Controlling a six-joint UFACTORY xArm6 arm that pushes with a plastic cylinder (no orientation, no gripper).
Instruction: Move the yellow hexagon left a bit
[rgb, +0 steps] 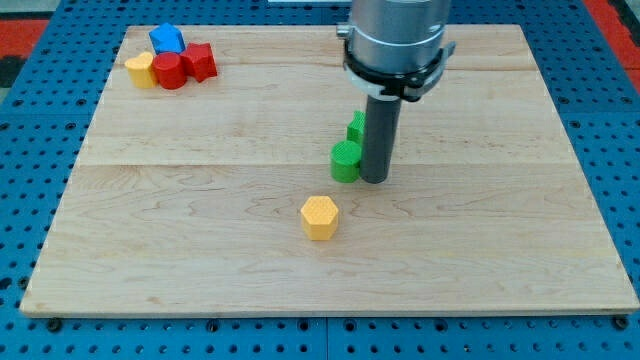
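Note:
The yellow hexagon lies on the wooden board, a little below the middle. My tip rests on the board up and to the right of it, apart from it. The tip stands right beside a green round block, on that block's right side. A second green block sits just above the first, partly hidden behind the rod.
A cluster sits at the view's top left: a blue block, a red round block, a red block and a yellow block. A blue pegboard surrounds the board.

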